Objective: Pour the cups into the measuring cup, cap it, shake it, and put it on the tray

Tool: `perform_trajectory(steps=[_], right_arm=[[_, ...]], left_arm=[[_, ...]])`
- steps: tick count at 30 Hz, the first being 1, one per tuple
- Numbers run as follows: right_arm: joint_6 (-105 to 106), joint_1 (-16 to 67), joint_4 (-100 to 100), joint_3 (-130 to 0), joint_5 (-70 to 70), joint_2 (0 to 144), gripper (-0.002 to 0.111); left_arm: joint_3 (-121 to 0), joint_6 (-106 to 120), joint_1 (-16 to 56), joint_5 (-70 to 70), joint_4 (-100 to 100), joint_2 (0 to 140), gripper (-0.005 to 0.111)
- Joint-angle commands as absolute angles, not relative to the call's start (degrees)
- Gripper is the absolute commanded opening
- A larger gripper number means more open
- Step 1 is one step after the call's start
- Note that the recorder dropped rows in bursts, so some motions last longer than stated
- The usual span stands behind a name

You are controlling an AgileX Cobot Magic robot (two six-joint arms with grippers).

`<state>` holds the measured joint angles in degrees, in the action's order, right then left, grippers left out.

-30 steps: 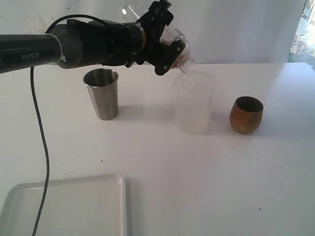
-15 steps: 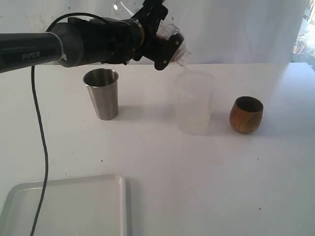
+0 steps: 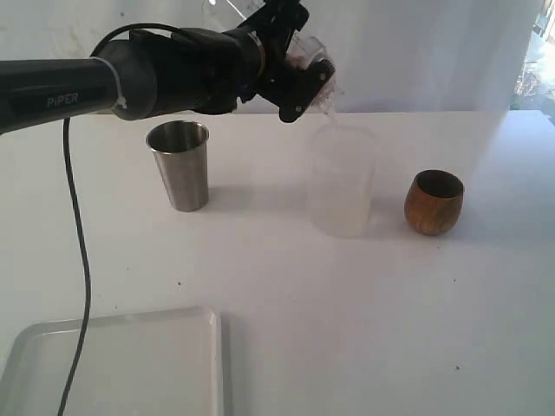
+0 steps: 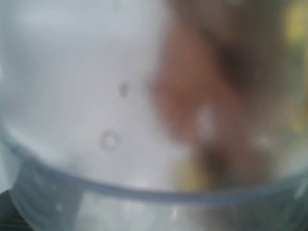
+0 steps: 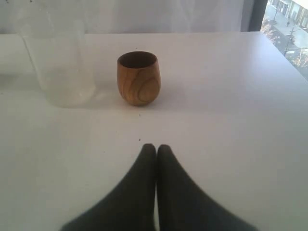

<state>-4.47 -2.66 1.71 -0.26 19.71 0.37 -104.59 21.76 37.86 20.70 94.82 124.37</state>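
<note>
My left gripper (image 3: 299, 76) is shut on a clear plastic cup (image 3: 323, 94), apparently one of the cups to be poured. It holds the cup tilted, mouth down, just above a frosted cup (image 3: 342, 182). The left wrist view shows the blurred clear wall and rim (image 4: 144, 195) of that cup, and a large brown blur on the right. The steel tumbler (image 3: 179, 165) stands upright to the left and the wooden cup (image 3: 433, 202) to the right. My right gripper (image 5: 156, 147) is shut and empty, low over the table, with the wooden cup (image 5: 137, 78) ahead of it. The tray (image 3: 113, 364) lies at the front left. The cap is out of view.
The frosted cup (image 5: 57, 62) stands next to the wooden cup in the right wrist view. A black cable (image 3: 78, 251) hangs from the left arm down past the tray. The table's right edge (image 5: 288, 62) borders a window.
My left gripper has risen slightly with the clear cup and shifted a little to the right over the frosted cup. The cups on the table have not moved.
</note>
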Motion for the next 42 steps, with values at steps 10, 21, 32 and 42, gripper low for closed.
perform_trajectory(steps=[10, 21, 32, 42], right_arm=[[-4.7, -2.4, 1.9, 0.0, 19.5, 0.0, 0.000], [-4.7, -2.4, 1.9, 0.0, 19.5, 0.0, 0.000], [-4.7, -2.4, 1.9, 0.0, 19.5, 0.0, 0.000], [-4.7, -2.4, 1.9, 0.0, 19.5, 0.0, 0.000]], left_arm=[[-105.4, 21.1, 40.3, 22.5, 99.9, 123.4, 0.000], [-105.4, 24.5, 40.8, 25.5, 99.9, 123.4, 0.000], [-105.4, 28.4, 42.0, 25.2, 99.9, 123.4, 0.000], [-105.4, 31.0, 42.0, 25.6, 99.9, 123.4, 0.000]])
